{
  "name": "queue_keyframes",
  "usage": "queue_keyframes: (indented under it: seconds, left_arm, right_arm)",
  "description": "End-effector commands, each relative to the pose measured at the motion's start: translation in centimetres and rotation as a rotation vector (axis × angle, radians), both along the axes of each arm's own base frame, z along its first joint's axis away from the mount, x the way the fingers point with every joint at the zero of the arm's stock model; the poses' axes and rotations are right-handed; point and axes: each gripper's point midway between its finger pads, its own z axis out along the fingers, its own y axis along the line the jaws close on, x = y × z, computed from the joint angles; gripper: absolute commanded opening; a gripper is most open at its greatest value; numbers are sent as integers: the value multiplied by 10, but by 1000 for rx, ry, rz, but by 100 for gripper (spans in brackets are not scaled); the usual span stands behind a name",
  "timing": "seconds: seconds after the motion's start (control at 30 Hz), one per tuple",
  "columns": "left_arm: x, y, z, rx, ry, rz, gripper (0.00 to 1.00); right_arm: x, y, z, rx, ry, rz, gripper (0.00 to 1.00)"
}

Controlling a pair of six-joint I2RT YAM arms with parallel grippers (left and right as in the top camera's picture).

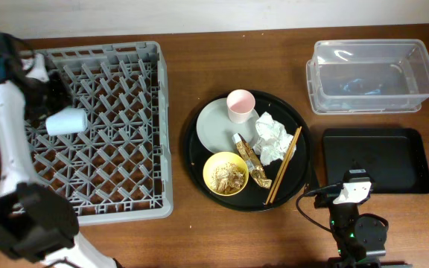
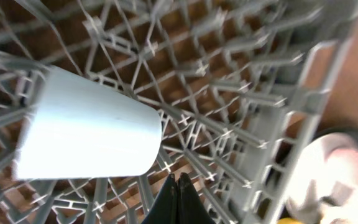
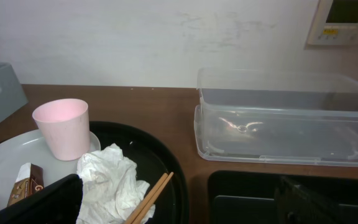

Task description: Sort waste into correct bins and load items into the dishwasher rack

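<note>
Light blue cup [image 1: 67, 121] is seen lying on its side among the pegs at the left of the dishwasher rack [image 1: 163, 134]. Just beside it, the left gripper [image 2: 178, 186] is held over the rack, its fingers pressed together on nothing. The right gripper [image 1: 356, 177] is kept well above the counter [image 1: 199, 67] by the shallow black tray [image 1: 378, 160], fingers spread. On the round black tray [image 1: 192, 149] are set the pink cup [image 1: 240, 105], standing on the grey-white plate [image 1: 218, 126], the crumpled tissue [image 1: 272, 138], the chopsticks [image 1: 283, 165], the gold-brown wrapper [image 1: 250, 160] and the yellow bowl [image 1: 208, 165] holding food scraps [image 1: 227, 176]. The clear tub [image 1: 311, 74] is placed beyond the shallow tray.
</note>
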Motion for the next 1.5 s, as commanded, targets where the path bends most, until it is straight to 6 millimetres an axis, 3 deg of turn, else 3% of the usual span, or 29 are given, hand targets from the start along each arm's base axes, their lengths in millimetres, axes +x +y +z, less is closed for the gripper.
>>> queue_keyframes:
  seconds: [0.0,0.33,0.87,1.07,1.2,1.37,1.47]
  left_arm:
    - [-6,15,31,-26,-85,64,0]
    - [-14,26,-25,-23,39,96,0]
    - [-21,63,-69,53,164,165,0]
    - [-30,87,-69,27,166,291,0]
    - [-25,78,-63,-96,113,282,0]
    - [-15,74,-38,-131,28,259,0]
    - [-9,73,-8,-121,-53,246,0]
  right_arm:
    - [0,-3,-3,-6,3,-12,99]
    - [0,-3,-3,-7,3,-12,99]
    - [0,-3,-3,-6,3,-12,99]
    - [0,-3,-3,-6,3,-12,99]
    - [0,-3,-3,-7,3,-12,99]
    - [0,-3,-3,-7,3,-12,99]
    - [0,-3,-3,-6,3,-12,99]
